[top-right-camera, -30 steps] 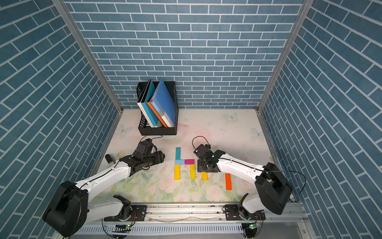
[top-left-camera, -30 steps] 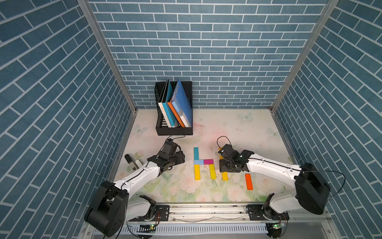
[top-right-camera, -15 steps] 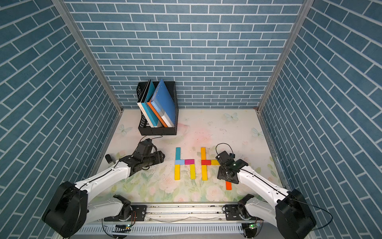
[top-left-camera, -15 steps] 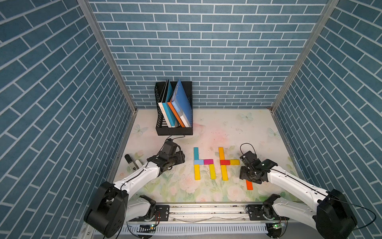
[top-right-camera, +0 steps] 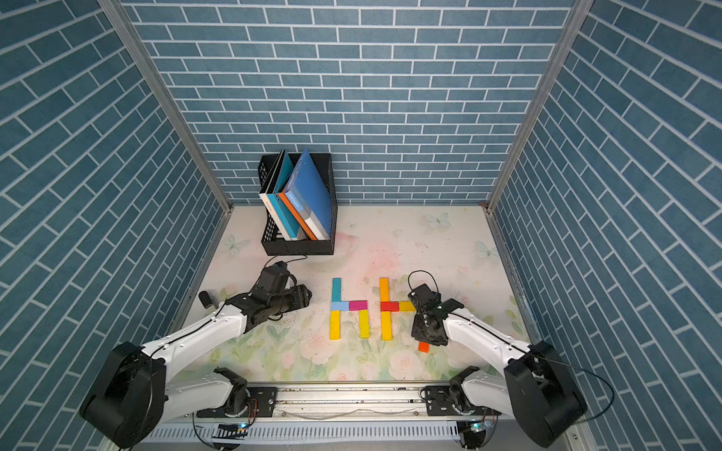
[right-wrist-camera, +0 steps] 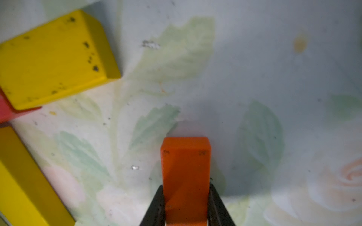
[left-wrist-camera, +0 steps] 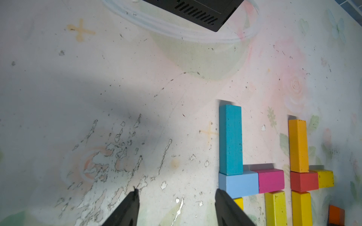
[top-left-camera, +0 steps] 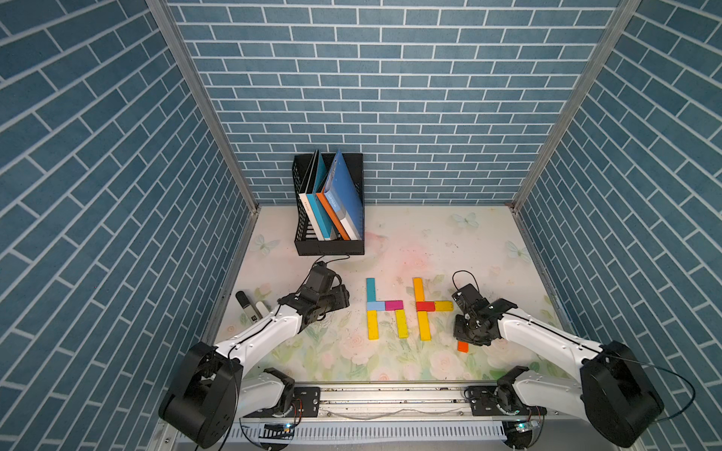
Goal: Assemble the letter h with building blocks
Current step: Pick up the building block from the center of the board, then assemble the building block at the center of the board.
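Orange block (right-wrist-camera: 186,172) sits front-right on the surface, long axis front-to-back, turned slightly from the yellow upright bar (top-left-camera: 424,327). Right tool (right-wrist-camera: 186,186) is clamped across its width. Likely slot is just leftward, in front of the short yellow block (top-left-camera: 444,305). Left tool (left-wrist-camera: 176,192) has jaws apart, empty, and is farther off.

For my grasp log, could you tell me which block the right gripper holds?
The dark orange block, the only one set apart from the other blocks.

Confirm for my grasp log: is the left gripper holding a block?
No, the left gripper stands open with only bare table between its fingers.
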Tool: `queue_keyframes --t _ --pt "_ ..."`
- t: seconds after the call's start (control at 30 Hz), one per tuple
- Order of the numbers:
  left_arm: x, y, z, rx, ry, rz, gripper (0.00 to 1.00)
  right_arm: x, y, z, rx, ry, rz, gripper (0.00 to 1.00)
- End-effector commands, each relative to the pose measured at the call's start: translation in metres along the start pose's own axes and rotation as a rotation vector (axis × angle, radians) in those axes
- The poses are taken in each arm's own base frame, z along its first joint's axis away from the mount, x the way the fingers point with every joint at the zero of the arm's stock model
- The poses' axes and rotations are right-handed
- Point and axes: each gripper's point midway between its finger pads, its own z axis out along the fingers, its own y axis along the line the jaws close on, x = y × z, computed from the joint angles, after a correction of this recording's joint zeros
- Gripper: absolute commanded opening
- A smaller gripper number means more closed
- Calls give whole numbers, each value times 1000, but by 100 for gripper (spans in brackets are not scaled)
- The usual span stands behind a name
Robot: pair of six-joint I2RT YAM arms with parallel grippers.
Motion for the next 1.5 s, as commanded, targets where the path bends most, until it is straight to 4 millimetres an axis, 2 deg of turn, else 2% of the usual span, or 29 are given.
queue_keyframes --t 0.0,0.13,0.17,0.2,0.27,0.33,0.4,0.57,0.63,1.07,1.3,1.4,1.47 --pt "3 3 2 -15 8 16 67 -10 13 0 0 6 -108 12" --pt "4 4 3 -18 10 15 67 -16 21 5 11 27 -172 13" --pt "5 4 3 -21 13 16 67 -16 22 5 18 32 -185 16" --pt "5 5 4 -24 14 16 67 -16 24 6 13 35 -201 22" --pt "5 5 4 -24 14 16 67 -17 28 5 10 31 -220 41" --pt "4 5 5 -26 14 16 67 -18 29 2 12 20 -226 51" --pt "5 5 5 -27 16 16 67 -19 30 0 4 12 -228 48" --pt "5 5 5 -27 18 15 67 -17 27 3 20 24 -239 30" --pt "5 6 5 -26 17 15 67 -15 26 5 23 32 -247 29" --pt "6 6 5 -29 17 15 67 -24 31 9 44 23 -256 30" --pt "5 6 6 -33 19 18 67 -21 26 11 54 28 -250 30" --pt "6 6 6 -31 22 19 67 -20 25 11 58 28 -251 43" --pt "6 7 6 -32 22 17 67 -20 25 11 58 25 -250 48"
